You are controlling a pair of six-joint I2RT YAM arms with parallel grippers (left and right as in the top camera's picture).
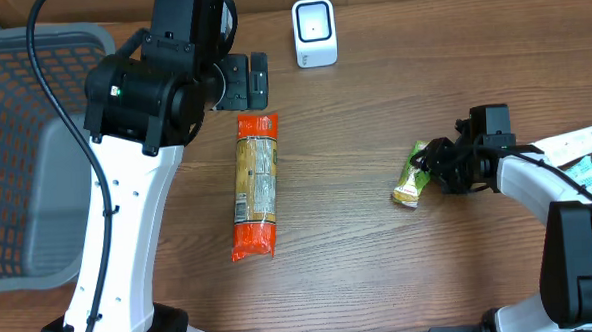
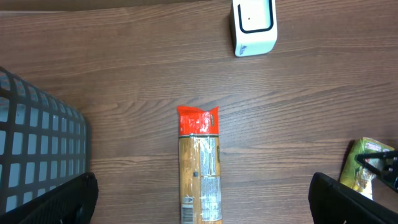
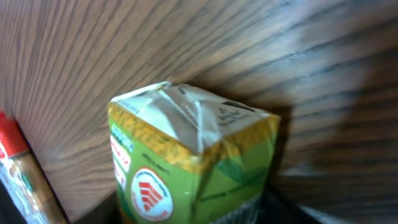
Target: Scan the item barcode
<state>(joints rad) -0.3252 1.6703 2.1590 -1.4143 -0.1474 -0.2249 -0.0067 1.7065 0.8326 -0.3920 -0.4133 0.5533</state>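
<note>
- On my right wrist feed the green packet (image 3: 193,168) fills the frame. It has a white crimped top edge, a yellow band and a round red-and-white logo on its left face. There is small print beside the logo, but I cannot read any of it.
- The long noodle packet (image 1: 256,186) has orange-red ends and a printed label along its clear middle. The lettering is too small for me to read.
- The white scanner (image 1: 314,32) stands at the far edge of the desk (image 1: 380,262), its dark-rimmed window facing up in the overhead view.
- The green packet lies on the desk's right side, well apart from the scanner, with its upper end between the fingers of the right end effector (image 1: 428,168).
- I cannot tell whether that end effector is pinching the packet or just bracketing it.
- The left end effector (image 2: 202,190) is spread wide. It hangs above the top end of the noodle packet, with the grey basket (image 1: 40,37) to its left.
</note>
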